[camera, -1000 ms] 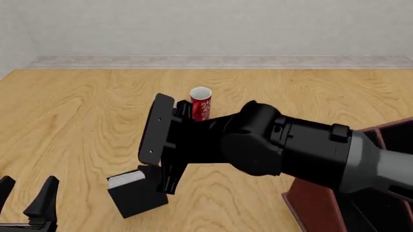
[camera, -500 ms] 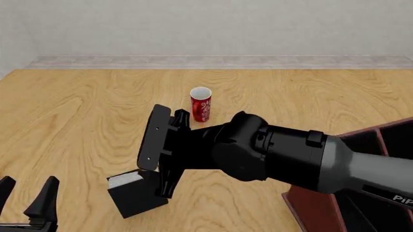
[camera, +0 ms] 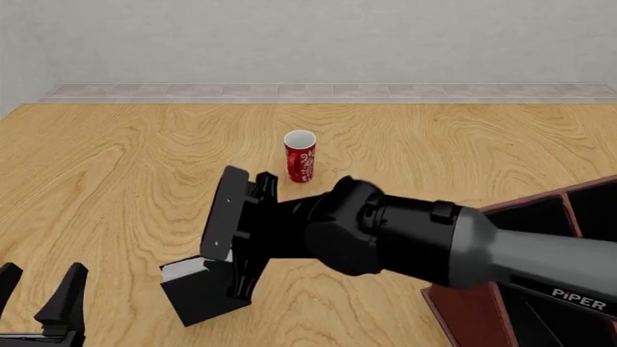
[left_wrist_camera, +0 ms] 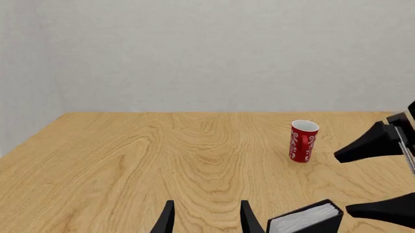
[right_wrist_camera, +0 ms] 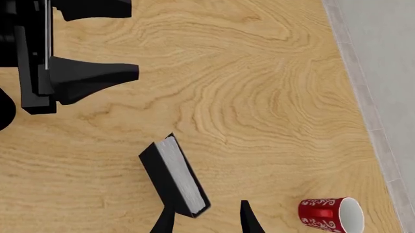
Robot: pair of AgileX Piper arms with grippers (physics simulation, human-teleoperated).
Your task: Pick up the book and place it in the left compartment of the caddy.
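The black book (camera: 198, 295) lies tilted on the wooden table near the front left, its white page edge (right_wrist_camera: 178, 177) showing. My right gripper (camera: 239, 283) hangs open just above the book's right end; in the right wrist view its fingertips (right_wrist_camera: 248, 219) stand to the upper left of the book without touching it. From the left wrist view the book (left_wrist_camera: 304, 219) sits beside the right gripper (left_wrist_camera: 342, 183). My left gripper (camera: 43, 303) rests open and empty at the front left. The reddish-brown caddy (camera: 482, 311) stands at the front right; my right arm covers part of it.
A red patterned cup (camera: 300, 155) stands upright behind the book, towards the middle of the table. The right arm's thick body (camera: 415, 238) stretches across from the right. A pale wall with a baseboard (camera: 318, 92) closes the far side.
The right arm has stretched out and sunk lower, bringing its open gripper slightly left and down towards the book's end. The book, the cup and the left gripper have stayed in place.
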